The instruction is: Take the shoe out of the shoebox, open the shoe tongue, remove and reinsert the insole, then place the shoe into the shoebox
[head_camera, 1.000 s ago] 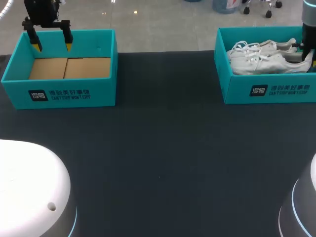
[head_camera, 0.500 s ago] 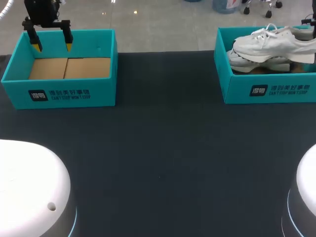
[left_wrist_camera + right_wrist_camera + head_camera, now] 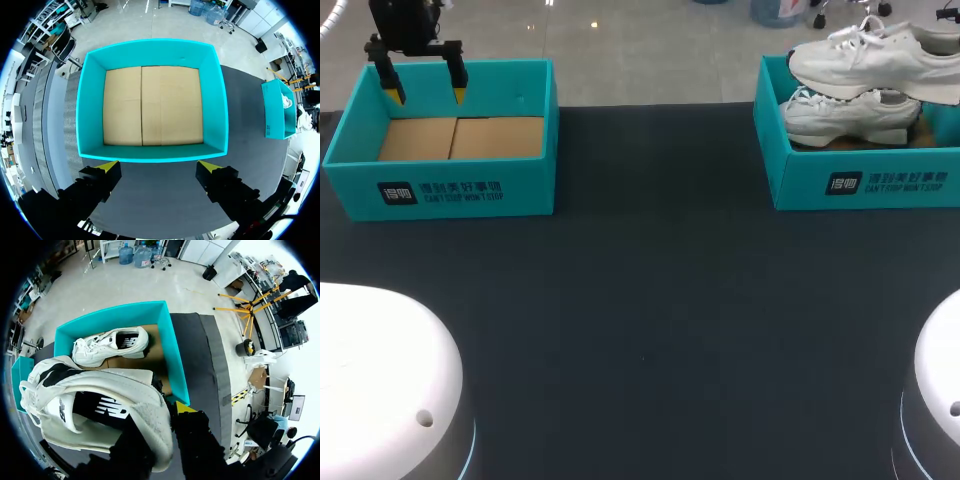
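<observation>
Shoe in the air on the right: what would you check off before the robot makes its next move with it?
1. Grip: right fingers hold the lifted shoe at its heel, though only one yellow tip shows: ok.
2. Lifted shoe raised above the right shoebox: ok.
3. Second shoe lying in that box, not dragged up: ok.
4. Laces of the two shoes free of each other: cannot tell.
5. Left fingers out of the way, open above the left shoebox: ok.
</observation>
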Controlling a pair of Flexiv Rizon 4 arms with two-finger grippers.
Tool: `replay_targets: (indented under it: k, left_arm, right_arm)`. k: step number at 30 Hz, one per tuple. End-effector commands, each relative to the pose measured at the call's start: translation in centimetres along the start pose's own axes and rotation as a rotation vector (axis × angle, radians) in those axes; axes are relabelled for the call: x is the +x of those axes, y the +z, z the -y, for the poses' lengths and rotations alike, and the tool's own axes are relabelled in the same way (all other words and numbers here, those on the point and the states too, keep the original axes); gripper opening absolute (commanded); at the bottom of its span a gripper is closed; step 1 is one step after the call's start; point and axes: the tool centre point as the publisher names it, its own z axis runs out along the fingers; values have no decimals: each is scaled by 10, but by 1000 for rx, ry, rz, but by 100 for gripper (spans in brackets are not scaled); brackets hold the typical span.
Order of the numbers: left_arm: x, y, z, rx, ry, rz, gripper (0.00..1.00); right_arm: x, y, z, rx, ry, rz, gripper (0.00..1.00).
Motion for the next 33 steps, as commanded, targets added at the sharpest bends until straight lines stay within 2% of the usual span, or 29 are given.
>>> replay_targets:
  k: [1,10,11,13,21,28,33]
  left_arm:
    - [0,0,0,0,0,0,100]
    - [0,0,0,0,0,0,100]
    - [0,0,0,0,0,0,100]
    - [0,0,0,0,0,0,100]
    - [0,0,0,0,0,0,100]
    - [0,0,0,0,0,0,100]
    - [0,0,0,0,0,0,100]
  right_arm:
    - [-1,0,-1,1,-1,-4,0]
    - [-1,0,-1,1,-1,-4,0]
    - [-1,-5,7,-2,-2,-30,0]
    - [3,-13,25,-28,-1,2,0]
    - [11,-35,92,-54,30,13,0]
    - [35,-39,147,-44,-4,32,0]
    - [51,-43,175,-39,-22,35,0]
